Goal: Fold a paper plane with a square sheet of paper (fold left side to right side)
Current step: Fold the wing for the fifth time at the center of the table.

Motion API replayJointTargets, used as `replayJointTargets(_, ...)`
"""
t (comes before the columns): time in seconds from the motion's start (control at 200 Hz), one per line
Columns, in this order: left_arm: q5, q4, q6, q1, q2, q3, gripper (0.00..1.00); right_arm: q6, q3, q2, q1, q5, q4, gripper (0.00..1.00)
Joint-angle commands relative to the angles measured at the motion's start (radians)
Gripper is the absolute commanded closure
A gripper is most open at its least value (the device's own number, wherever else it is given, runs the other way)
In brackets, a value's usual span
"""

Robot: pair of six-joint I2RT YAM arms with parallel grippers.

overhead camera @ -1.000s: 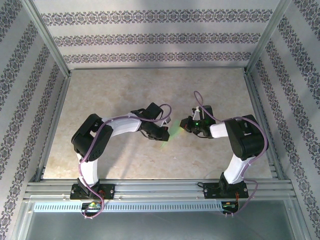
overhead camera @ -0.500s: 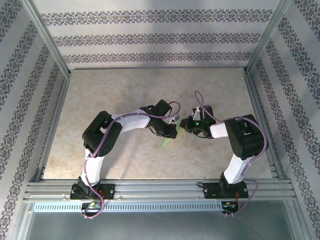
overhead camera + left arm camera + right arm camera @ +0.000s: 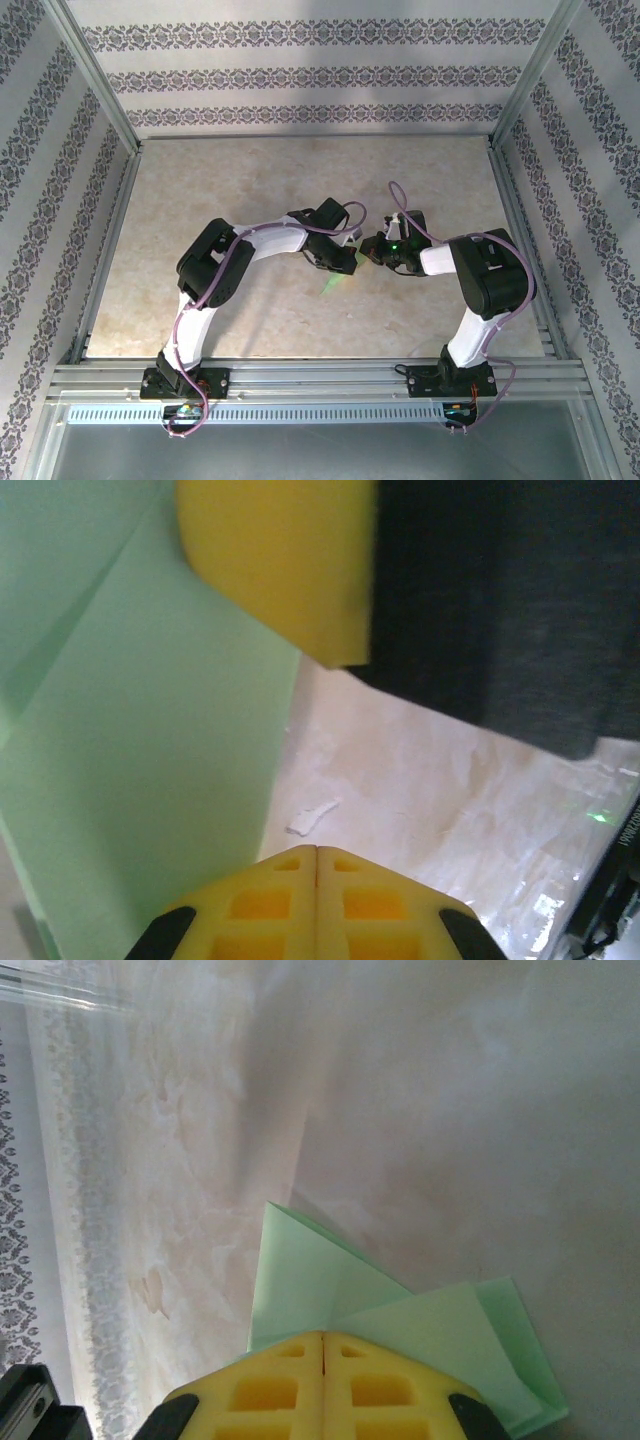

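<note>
- Both of my hands are clenched, yellow tips pressed together with no gap. My left hand (image 3: 347,262) and right hand (image 3: 372,251) sit almost nose to nose near the middle of the bench (image 3: 250,180).
- The pale green sheet of paper (image 3: 329,287) lies flat on the bench right there, a sliver of it poking out on the near side of my left hand.
- Through my right wrist camera the paper (image 3: 310,1280) already shows overlapping layers and a pointed corner, and it runs under my closed tips. I read that as pressing a fold down, but whether I'm pinning or pinching it I cannot tell.
- From my left wrist, the paper (image 3: 150,780) with one crease line lies just left of my tips, and a yellow pad (image 3: 280,560), probably my right hand's, is close ahead.
- I judge this to be mid-fold, nowhere near a dart yet. Next I need one hand holding the layers down while the other runs along the crease.
- The paper is plain. The tiny print on dark hardware at the left wrist view's edge is unreadable.
</note>
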Motion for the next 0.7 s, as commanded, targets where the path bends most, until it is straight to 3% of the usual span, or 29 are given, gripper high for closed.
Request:
replayJointTargets(0.0, -0.035, -0.041, 0.031, -0.010, 0.011, -0.007, 1.00, -0.043, -0.010, 0.084, 0.034, 0.063, -0.131, 1.00)
replayJointTargets(0.695, -0.059, -0.006, 0.050, 0.004, -0.077, -0.172, 1.00, -0.129, 0.036, 0.117, 0.028, 0.121, -0.276, 1.00)
